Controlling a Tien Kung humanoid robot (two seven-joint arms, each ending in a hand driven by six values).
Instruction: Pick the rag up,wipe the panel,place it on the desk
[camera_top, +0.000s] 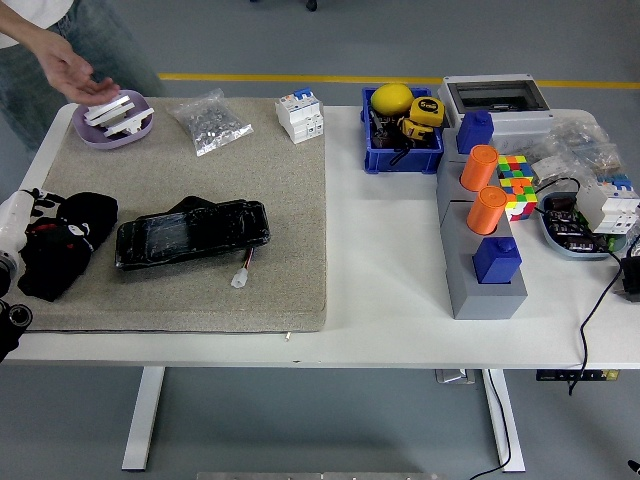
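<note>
A black rag (68, 243) lies bunched on the left end of the beige mat (280, 250). Just right of it lies the glossy black panel (192, 233), with a small white plug on short wires at its lower right. My left hand (28, 212) comes in from the left edge and rests against the rag's left side. Its dark parts blend into the cloth, so any grip is unclear. Only a dark sliver of my right arm (631, 275) shows at the right edge.
A person's open hand (75, 75) hovers over a purple dish (112, 120) at the mat's far left. Behind the panel are a bag of parts (210, 122) and a white breaker (300, 114). A blue bin (402, 130), grey blocks with orange cylinders (483, 230) and cables fill the right.
</note>
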